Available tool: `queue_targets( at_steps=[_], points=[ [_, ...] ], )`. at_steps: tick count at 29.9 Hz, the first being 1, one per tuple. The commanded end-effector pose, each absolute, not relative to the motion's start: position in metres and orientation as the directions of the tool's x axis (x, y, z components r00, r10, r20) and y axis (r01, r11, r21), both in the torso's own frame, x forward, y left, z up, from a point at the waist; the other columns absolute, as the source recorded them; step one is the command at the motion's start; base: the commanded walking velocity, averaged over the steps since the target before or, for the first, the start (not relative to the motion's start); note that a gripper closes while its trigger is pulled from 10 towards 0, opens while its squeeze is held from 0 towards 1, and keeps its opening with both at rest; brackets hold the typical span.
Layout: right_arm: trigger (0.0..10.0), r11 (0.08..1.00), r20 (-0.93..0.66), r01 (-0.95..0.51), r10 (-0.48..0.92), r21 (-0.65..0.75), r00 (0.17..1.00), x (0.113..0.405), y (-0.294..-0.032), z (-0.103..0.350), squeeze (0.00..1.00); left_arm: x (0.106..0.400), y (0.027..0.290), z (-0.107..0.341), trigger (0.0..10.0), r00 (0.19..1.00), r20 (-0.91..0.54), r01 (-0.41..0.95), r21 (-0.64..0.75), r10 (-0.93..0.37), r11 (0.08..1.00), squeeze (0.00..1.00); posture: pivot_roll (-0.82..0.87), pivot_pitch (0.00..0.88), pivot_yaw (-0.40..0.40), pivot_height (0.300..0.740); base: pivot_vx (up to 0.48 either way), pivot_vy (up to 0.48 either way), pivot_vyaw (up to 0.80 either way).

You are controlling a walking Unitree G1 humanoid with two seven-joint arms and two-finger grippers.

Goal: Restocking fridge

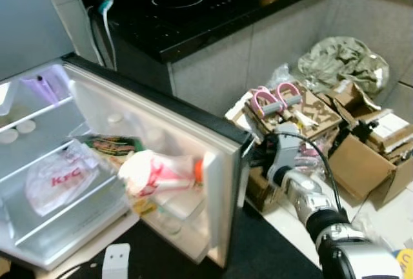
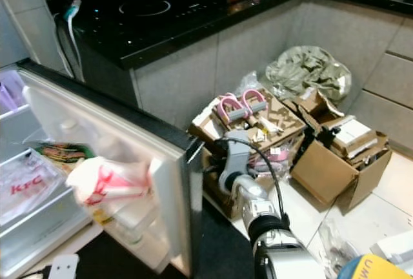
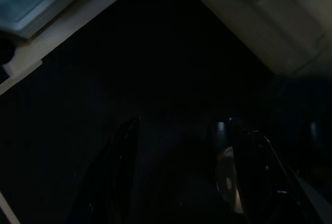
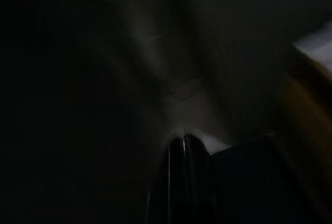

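Mini fridge point(image 1: 39, 182) standing open, right arm reaching to the outer edge of its door.

Going left to right: a KFC bag point(image 1: 55, 182) sits on a clear shelf inside the fridge, then a green packet point(image 1: 110, 144) and a red-and-white bag point(image 1: 158, 172) are stuffed in the door point(image 1: 222, 182) rack. The left gripper point(image 3: 181, 177) hangs in the dark near the floor, jaws spread apart. The right gripper point(image 4: 181, 156) is up against the outer edge of the door, and the wrist view shows its jaws pressed together, though it's blurry. Behind it there's a pile of cardboard boxes point(image 1: 361, 156) on the floor with pink handles point(image 1: 274, 98) on top, and a black tabletop point(image 1: 213, 8) with a cooktop runs along the back.
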State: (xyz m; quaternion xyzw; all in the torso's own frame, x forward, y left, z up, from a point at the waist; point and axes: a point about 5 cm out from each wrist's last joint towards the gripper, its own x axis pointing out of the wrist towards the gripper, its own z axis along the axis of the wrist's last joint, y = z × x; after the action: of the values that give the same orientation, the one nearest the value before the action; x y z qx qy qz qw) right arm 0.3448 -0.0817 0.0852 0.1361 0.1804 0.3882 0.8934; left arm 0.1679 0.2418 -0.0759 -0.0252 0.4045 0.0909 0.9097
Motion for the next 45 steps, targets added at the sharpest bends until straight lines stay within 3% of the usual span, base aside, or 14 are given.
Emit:
queue_targets(
  at_steps=[1, 2, 4, 6, 8, 10, 11, 13, 20, 24, 28, 34, 42, 45],
  points=[
    [10.0, 0.507, -0.141, -0.738, 0.854, 0.444, 0.502, 0.332, -0.070, 0.090, 0.00, 0.148, 0.260, -0.080, 10.0, 0.590, -0.776, -0.282, 0.058, 0.221, 0.958, 0.00, -0.09, 0.078, 0.034, 0.740, 0.000, 0.000, 0.00],
    [10.0, 0.507, -0.141, -0.738, 0.854, 0.444, 0.502, 0.332, -0.070, 0.090, 0.00, 0.148, 0.260, -0.080, 10.0, 0.590, -0.776, -0.282, 0.058, 0.221, 0.958, 0.00, -0.09, 0.078, 0.034, 0.740, 0.000, 0.000, 0.00],
    [10.0, 0.300, 0.021, -0.772, 0.926, 0.560, 0.376, 0.315, -0.069, 0.105, 0.00, 0.139, 0.275, -0.080, 10.0, 0.547, -0.782, -0.392, 0.075, 0.298, 0.917, 0.00, -0.09, 0.078, 0.035, 0.740, 0.000, 0.000, 0.00],
    [10.0, 0.292, 0.052, -0.761, 0.919, 0.579, 0.392, 0.312, -0.073, 0.105, 0.00, 0.134, 0.282, -0.079, 10.0, 0.525, -0.783, -0.439, 0.087, 0.334, 0.894, 0.00, -0.10, 0.079, 0.037, 0.740, 0.000, 0.000, 0.00],
    [10.0, 0.347, 0.036, -0.734, 0.892, 0.583, 0.450, 0.314, -0.081, 0.099, 0.00, 0.130, 0.288, -0.078, 10.0, 0.504, -0.784, -0.477, 0.098, 0.363, 0.874, 0.00, -0.10, 0.079, 0.036, 0.740, 0.000, 0.000, 0.00],
    [10.0, 0.583, -0.139, -0.600, 0.771, 0.548, 0.622, 0.321, -0.104, 0.067, 0.00, 0.125, 0.298, -0.076, 10.0, 0.471, -0.779, -0.547, 0.110, 0.414, 0.830, 0.00, -0.09, 0.079, 0.034, 0.740, 0.000, 0.000, 0.00],
    [10.0, 0.583, -0.139, -0.600, 0.771, 0.548, 0.622, 0.321, -0.104, 0.067, 0.00, 0.125, 0.298, -0.076, 10.0, 0.471, -0.779, -0.547, 0.110, 0.414, 0.830, 0.00, -0.09, 0.079, 0.034, 0.740, 0.000, 0.000, 0.00],
    [10.0, 0.844, -0.469, -0.327, 0.514, 0.424, 0.719, 0.292, -0.154, 0.004, 0.00, 0.106, 0.316, -0.074, 10.0, 0.408, -0.759, -0.686, 0.112, 0.507, 0.719, 0.00, -0.08, 0.082, 0.026, 0.740, 0.000, 0.000, 0.00],
    [10.0, 0.926, -0.637, -0.213, 0.370, 0.312, 0.677, 0.255, -0.180, -0.029, 0.00, 0.090, 0.324, -0.074, 10.0, 0.357, -0.757, -0.764, 0.101, 0.548, 0.638, 0.00, -0.08, 0.082, 0.026, 0.740, 0.000, 0.000, 0.00],
    [10.0, 0.967, -0.719, -0.118, 0.246, 0.224, 0.650, 0.236, -0.197, -0.043, 0.00, 0.087, 0.324, -0.075, 10.0, 0.355, -0.763, -0.756, 0.106, 0.541, 0.646, 0.00, -0.08, 0.089, 0.031, 0.740, 0.000, 0.000, 0.00],
    [10.0, 0.994, -0.835, 0.100, -0.012, 0.052, 0.550, 0.187, -0.234, -0.070, 0.00, 0.086, 0.320, -0.077, 10.0, 0.371, -0.777, -0.710, 0.115, 0.508, 0.695, 0.00, -0.08, 0.089, 0.032, 0.740, 0.000, 0.000, 0.00],
    [10.0, 0.997, -0.851, 0.068, -0.015, 0.025, 0.525, 0.168, -0.233, -0.080, 0.00, 0.091, 0.316, -0.078, 10.0, 0.382, -0.779, -0.706, 0.102, 0.498, 0.701, 0.00, -0.09, 0.093, 0.049, 0.740, 0.000, 0.000, 0.41],
    [10.0, 0.999, -0.855, 0.033, 0.004, 0.024, 0.518, 0.163, -0.221, -0.085, 0.00, 0.115, 0.286, -0.083, 10.0, 0.495, -0.803, -0.414, 0.116, 0.330, 0.903, 0.00, -0.08, 0.092, 0.053, 0.740, 0.000, 0.000, 0.80],
    [10.0, 0.999, -0.859, 0.033, -0.010, 0.008, 0.512, 0.162, -0.219, -0.086, 0.00, 0.122, 0.278, -0.084, 10.0, 0.516, -0.801, -0.403, 0.084, 0.302, 0.911, 0.00, -0.08, 0.092, 0.054, 0.740, 0.000, 0.000, 0.80]
  ],
)
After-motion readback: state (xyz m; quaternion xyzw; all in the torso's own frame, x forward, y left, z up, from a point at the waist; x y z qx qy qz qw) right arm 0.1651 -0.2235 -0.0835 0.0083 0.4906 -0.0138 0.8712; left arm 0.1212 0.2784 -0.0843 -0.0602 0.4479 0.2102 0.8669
